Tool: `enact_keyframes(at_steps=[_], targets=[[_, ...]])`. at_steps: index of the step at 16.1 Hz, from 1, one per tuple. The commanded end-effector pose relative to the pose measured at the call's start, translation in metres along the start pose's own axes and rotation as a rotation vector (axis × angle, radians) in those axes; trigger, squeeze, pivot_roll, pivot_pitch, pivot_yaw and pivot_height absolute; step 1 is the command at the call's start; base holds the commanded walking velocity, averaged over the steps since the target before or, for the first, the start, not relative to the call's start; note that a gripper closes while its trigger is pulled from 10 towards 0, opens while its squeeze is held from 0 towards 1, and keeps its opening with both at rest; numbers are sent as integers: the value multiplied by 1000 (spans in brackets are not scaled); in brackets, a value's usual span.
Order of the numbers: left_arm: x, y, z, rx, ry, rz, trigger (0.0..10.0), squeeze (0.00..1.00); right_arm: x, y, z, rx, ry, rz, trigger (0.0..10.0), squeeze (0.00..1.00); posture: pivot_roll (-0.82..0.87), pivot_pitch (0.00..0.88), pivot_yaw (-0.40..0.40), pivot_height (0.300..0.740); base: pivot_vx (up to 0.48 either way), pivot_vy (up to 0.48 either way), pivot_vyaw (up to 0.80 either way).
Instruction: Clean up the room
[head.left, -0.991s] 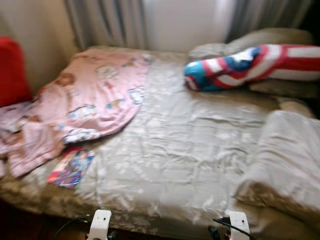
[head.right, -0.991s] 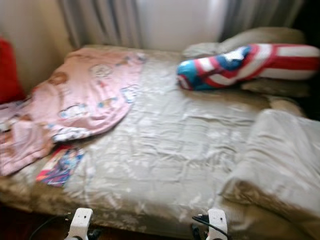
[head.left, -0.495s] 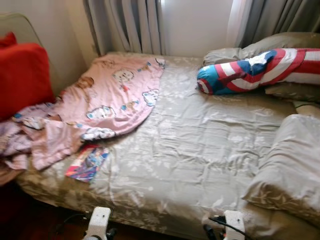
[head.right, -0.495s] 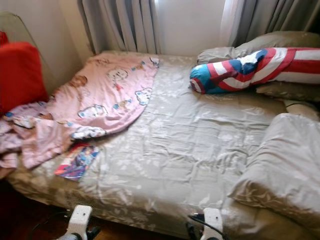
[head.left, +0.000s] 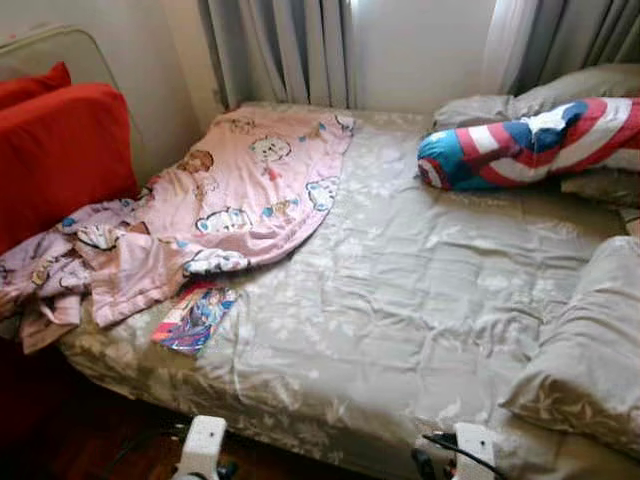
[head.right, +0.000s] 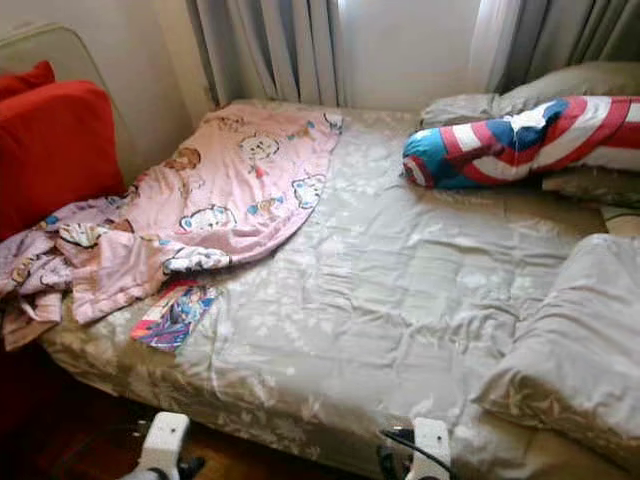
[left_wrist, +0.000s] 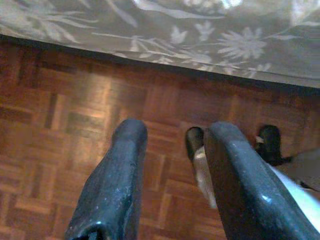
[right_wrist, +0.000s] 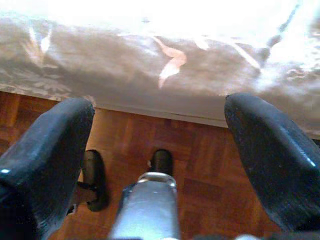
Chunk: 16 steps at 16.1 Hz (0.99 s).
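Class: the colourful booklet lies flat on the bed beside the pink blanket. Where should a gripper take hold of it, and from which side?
Grip the booklet by its near edge, coming from the bed's foot side: it lies flat, its far end touching the pink blanket.

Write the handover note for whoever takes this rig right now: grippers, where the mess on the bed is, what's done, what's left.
Left gripper: open, holding nothing, hanging low over the parquet floor by the bed's edge.
Right gripper: jaws wide open, holding nothing, also low in front of the bed.
Pink blanket: crumpled on the bed's left side, one end spilling toward the red cushion.
Colourful booklet: lying flat near the bed's front left edge, partly under the blanket's hem.
Striped bolster: at the far right, against the pillows.
Done: nothing visibly tidied.
Left: probably pick up the booklet and straighten or fold the blanket.
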<state>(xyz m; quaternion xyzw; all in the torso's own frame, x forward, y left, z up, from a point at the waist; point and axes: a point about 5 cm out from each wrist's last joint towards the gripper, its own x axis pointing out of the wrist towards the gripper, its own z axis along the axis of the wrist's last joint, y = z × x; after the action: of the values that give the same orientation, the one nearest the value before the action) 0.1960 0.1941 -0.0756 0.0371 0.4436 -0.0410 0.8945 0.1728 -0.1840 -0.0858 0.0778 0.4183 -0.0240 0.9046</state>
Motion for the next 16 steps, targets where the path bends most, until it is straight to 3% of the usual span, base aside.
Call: enact_keyframes(at_steps=[1, 6, 13, 16], targets=[[-1, 4, -5, -2, 18, 16, 10000, 0, -1, -1, -4, 2, 10, -2, 10000, 0, -22, 0, 21, 740, 0, 0, -406], [-3, 5, -12, -23, 29, 30, 10000, 0, -3, -6, -6, -36, 24, 0, 10000, 0, -34, 0, 10, 740, 0, 0, -656], [-2, 4, -10, -17, 27, 26, 10000, 0, -5, -8, -9, -39, 22, -9, 10000, 0, -43, 0, 10, 740, 0, 0, 0], [-2, 4, -9, -19, 24, 27, 10000, 0, -4, -9, -9, -39, 31, -7, 10000, 0, -40, 0, 6, 740, 0, 0, -704]])
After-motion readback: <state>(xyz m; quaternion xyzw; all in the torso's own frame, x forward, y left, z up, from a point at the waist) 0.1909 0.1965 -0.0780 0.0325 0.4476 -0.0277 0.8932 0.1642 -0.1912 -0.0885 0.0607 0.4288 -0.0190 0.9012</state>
